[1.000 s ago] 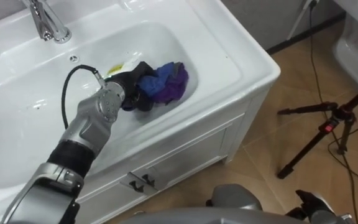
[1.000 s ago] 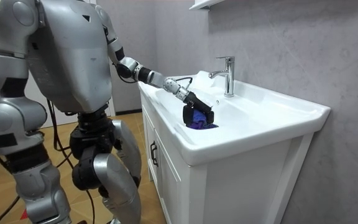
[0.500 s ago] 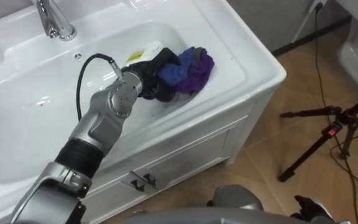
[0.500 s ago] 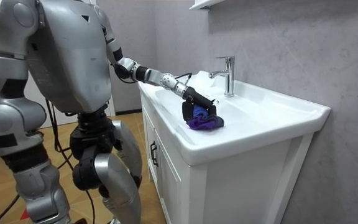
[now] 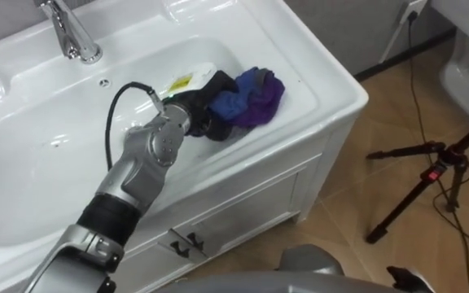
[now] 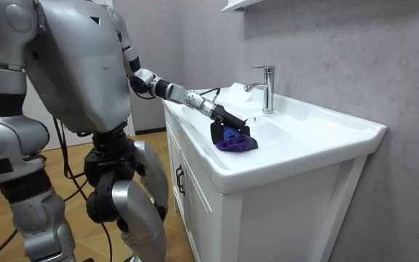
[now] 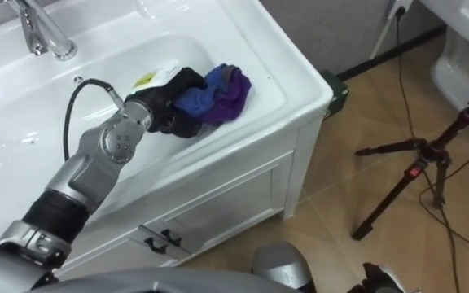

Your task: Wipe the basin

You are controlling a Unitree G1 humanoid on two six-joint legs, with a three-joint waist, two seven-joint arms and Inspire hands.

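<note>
Cloth (image 5: 251,94) further right; seemingly in robot hand (image 5: 195,114)

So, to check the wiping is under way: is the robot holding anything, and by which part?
Its left hand holds the blue and purple cloth by its bunched end nearer the tap, inside the basin.

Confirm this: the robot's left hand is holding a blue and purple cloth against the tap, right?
No. The left hand holds the blue and purple cloth inside the basin, near its right end, well away from the tap. The left eye view shows it.
</note>
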